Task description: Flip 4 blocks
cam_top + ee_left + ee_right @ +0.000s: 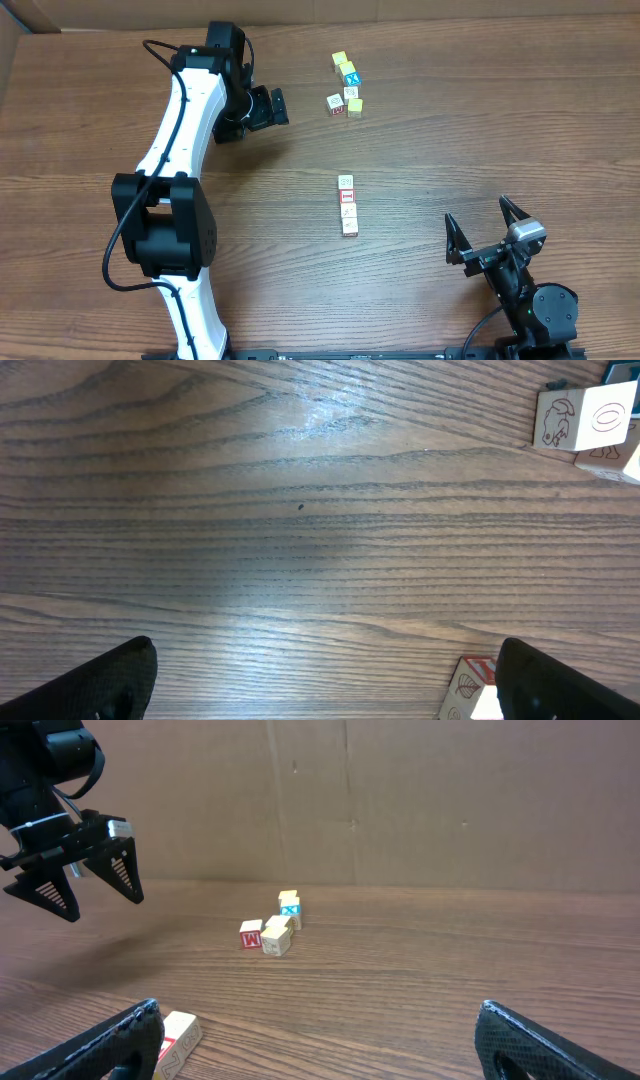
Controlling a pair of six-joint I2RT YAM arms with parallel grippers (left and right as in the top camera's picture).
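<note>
Four small picture blocks point(348, 205) lie in a short line at the middle of the table, cream-faced with printed symbols, one red-framed. The right wrist view catches the far end of that line point(175, 1038) beside its left finger. My right gripper point(477, 212) stands open near the front right, well to the right of the line, with nothing between its fingers point(320, 1020). My left gripper point(277, 108) hangs open at the back left, over bare wood point(325, 660), far from the line.
A loose cluster of cubes point(346, 88) sits at the back centre, some yellow-topped, one blue, one red-framed point(251, 935). In the left wrist view one red-framed cube with a leaf point(468, 687) shows beside the right finger and a cream cube point(585, 418) further ahead.
</note>
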